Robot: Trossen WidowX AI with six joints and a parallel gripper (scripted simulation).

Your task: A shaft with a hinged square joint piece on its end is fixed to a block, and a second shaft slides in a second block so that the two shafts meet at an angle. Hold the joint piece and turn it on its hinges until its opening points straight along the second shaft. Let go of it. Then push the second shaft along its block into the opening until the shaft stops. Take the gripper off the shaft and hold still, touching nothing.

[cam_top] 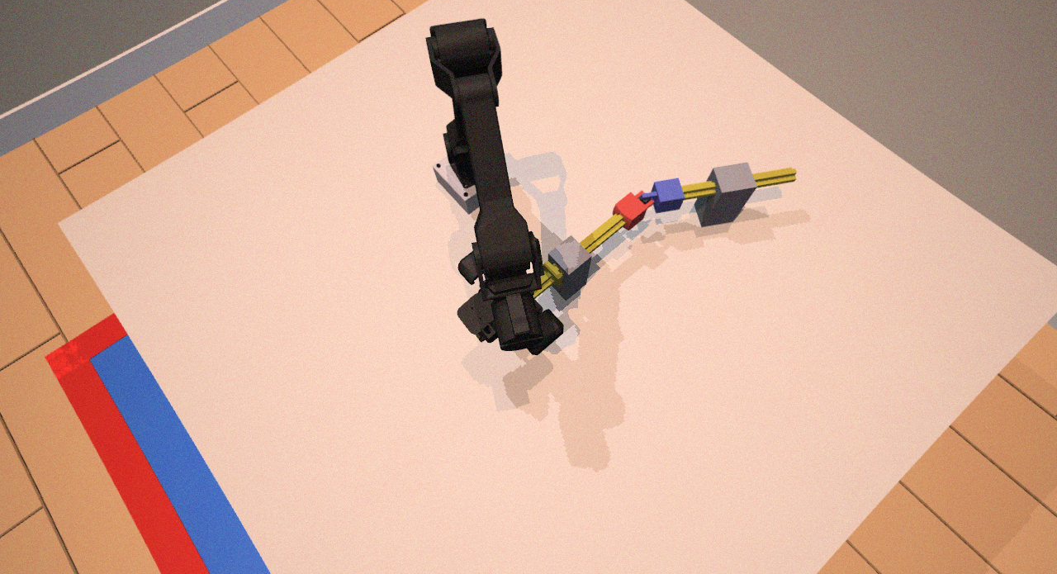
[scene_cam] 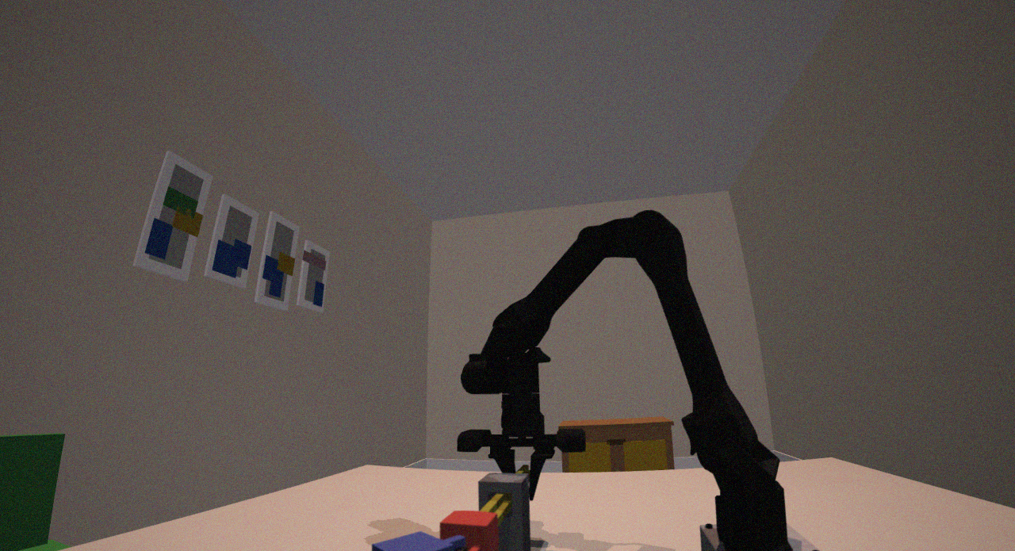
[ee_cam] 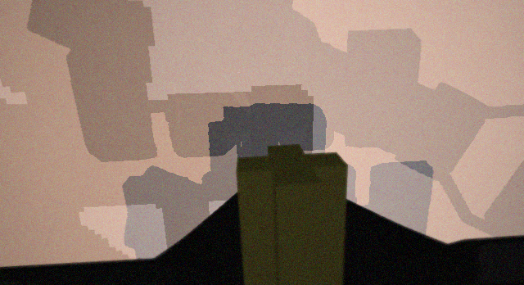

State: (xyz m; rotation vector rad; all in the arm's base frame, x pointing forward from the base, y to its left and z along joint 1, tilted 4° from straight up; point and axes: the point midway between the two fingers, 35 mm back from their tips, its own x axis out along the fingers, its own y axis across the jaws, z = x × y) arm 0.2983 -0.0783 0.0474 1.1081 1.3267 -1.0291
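Observation:
My gripper is shut on the rear part of the yellow second shaft; the fingers are hidden under the arm in the top view. The shaft runs through a grey block, and its front end meets the red joint piece, with the opening hidden. How deep it sits inside cannot be told. A yellow crosspiece on the shaft is close behind the block. The blue hinge part joins the red piece to the first shaft.
The first shaft passes through another grey block, at an angle to the second shaft. The black arm reaches over the pale table top from its base. A red and blue strip lies beyond the table's edge.

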